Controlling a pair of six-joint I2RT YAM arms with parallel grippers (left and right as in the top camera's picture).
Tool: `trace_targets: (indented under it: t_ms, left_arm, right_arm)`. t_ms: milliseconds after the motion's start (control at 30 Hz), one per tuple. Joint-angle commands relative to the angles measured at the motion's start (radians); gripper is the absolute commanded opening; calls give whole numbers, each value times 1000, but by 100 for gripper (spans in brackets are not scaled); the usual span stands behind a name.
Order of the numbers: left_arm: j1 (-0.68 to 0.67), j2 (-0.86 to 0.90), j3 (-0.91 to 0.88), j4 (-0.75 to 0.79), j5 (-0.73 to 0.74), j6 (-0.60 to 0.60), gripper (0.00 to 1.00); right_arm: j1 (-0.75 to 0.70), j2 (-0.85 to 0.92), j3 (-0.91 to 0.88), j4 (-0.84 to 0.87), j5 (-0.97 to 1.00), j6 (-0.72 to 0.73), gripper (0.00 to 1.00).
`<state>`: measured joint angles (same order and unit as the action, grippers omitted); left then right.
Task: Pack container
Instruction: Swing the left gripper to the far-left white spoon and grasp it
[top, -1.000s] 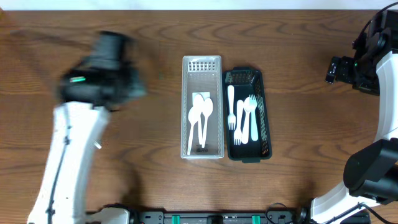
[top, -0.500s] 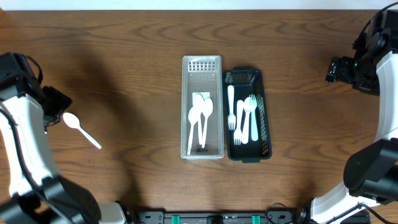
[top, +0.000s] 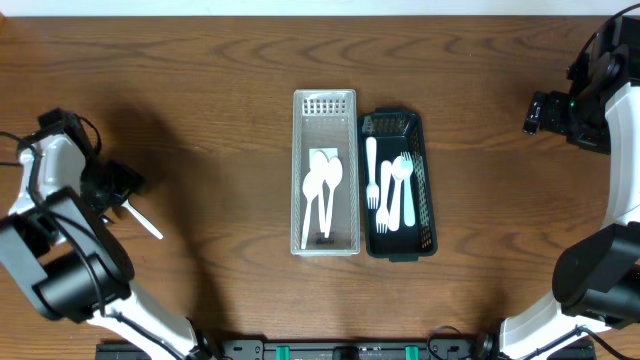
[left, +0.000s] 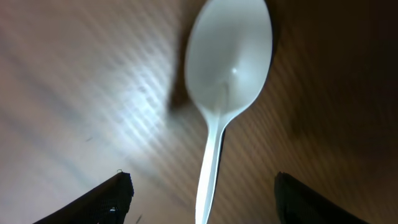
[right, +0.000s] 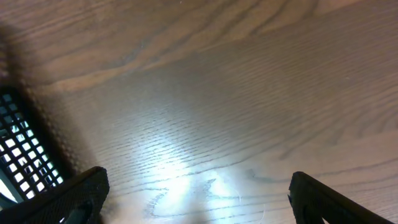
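The loose white spoon (left: 229, 62) lies flat on the table (top: 220, 80) at its left side, well apart from the two trays in the middle. From overhead only its handle (top: 148, 226) shows, running right and toward the near edge from under the left gripper (top: 118, 186).

The step in hand looks like picking up this last stray spoon. In the left wrist view the left gripper (left: 202, 202) hangs low over it, jaws wide apart with the handle lying between them and touching neither. The bowl points away from the fingers.

The next move probably calls for settling down to the wood and closing squarely on the thin handle, which may slide or twist because it lies so flat. Then it needs carrying right to the clear tray (top: 325, 100), where other spoons (top: 322, 185) already lie. The black basket (top: 430, 190) just beside that tray holds forks (top: 385, 195).

The left arm is folded back near its base with the wrist bent down over the spoon. The right arm stands at the far right with the right gripper (top: 540, 112) wide open and empty over bare wood. A corner of the basket (right: 18, 149) shows at the left of its wrist view.
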<state>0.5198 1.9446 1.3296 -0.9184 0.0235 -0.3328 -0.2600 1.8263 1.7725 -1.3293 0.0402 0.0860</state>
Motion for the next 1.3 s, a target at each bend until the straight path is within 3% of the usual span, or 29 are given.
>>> trace_targets:
  t_ms: [0,300,433,700,1100,1267]
  left_arm:
    - [-4,48,-5,5,39,57,75]
    - [-4,85,-45,61,49,100,73]
    - [-4,85,-57,64,49,100,53]
    - [-4,85,-57,56,48,100,31]
    - [-4,85,-57,53,48,100,6]
    - [-4,81,-56,48,48,100,6]
  right_arm:
    - [-1,3,-2,-5,-4,-14,95]
    - [-1,3,-2,-7,-3,-14,95]
    - [-1,3,-2,-7,-3,-14,95]
    - [-1,3,-2,-7,-3,-14,95]
    - [-1,3,-2,-10,-3,-14,95]
    - [-1,3,-2,-10,-3,-14,95]
